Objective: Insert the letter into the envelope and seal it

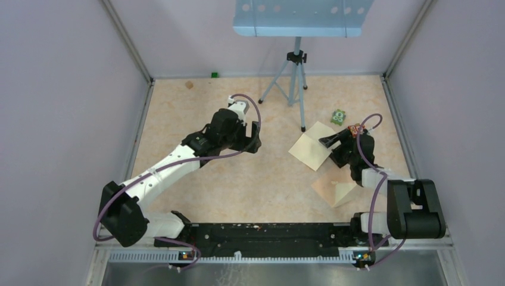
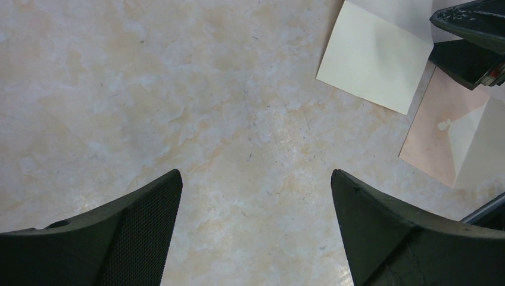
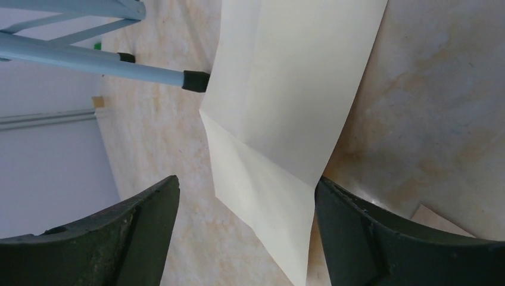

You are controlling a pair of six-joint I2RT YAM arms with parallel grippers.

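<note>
The letter (image 1: 311, 149), a pale cream sheet with a fold crease, lies on the table right of centre (image 2: 375, 53). My right gripper (image 1: 329, 142) is open at its right edge. In the right wrist view the creased sheet (image 3: 286, 101) reaches between the jaws of that gripper (image 3: 245, 182), and its edge meets the right finger (image 3: 357, 232). The pinkish-tan envelope (image 1: 334, 190) lies nearer the front, flap open (image 2: 438, 134); one corner of it (image 3: 432, 217) shows past the right finger. My left gripper (image 1: 257, 136) hovers open over bare table (image 2: 256, 173), left of the letter.
A blue tripod (image 1: 292, 77) stands at the back, one foot (image 3: 195, 80) beside the letter's far edge. A small green object (image 1: 339, 117) sits behind the right gripper. A tiny green cube (image 1: 214, 75) lies by the back wall. Walls close in the table.
</note>
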